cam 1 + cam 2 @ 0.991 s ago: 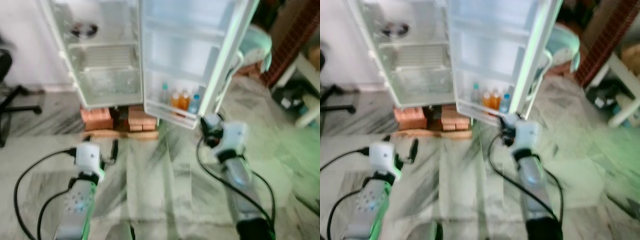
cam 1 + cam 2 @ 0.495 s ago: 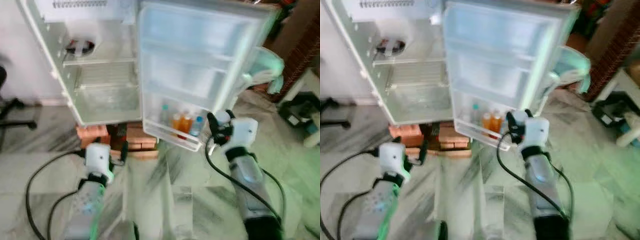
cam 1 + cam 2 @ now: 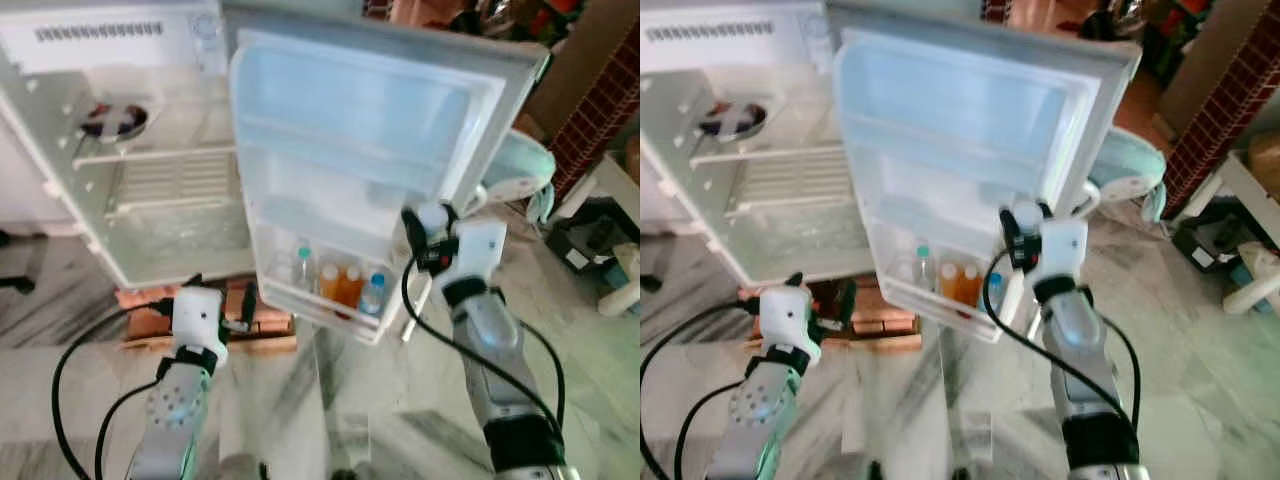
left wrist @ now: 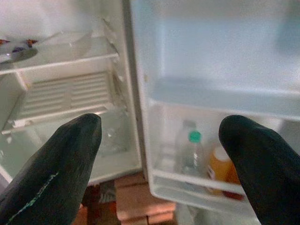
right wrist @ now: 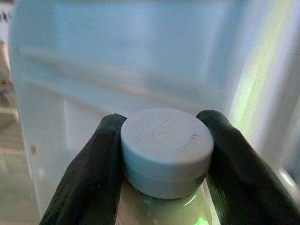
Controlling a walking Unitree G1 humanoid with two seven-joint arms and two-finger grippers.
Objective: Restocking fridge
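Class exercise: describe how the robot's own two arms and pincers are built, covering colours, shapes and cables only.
Each arm is a silver-grey tube ending in a boxy white wrist block. The left pincer and the right pincer each have two thick, rounded matte-black fingers. Black cables loop loosely alongside both forearms. The left forearm carries a round perforated silver disc and a green glow along its edge.

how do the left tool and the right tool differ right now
The right tool is shut on a bottle, its fingers pressing the white cap from both sides; the left tool is open and holds nothing. The right tool is raised at the edge of the open fridge door; the left tool sits lower, in front of the fridge's bottom edge. Both have two black fingers and point toward the fridge.
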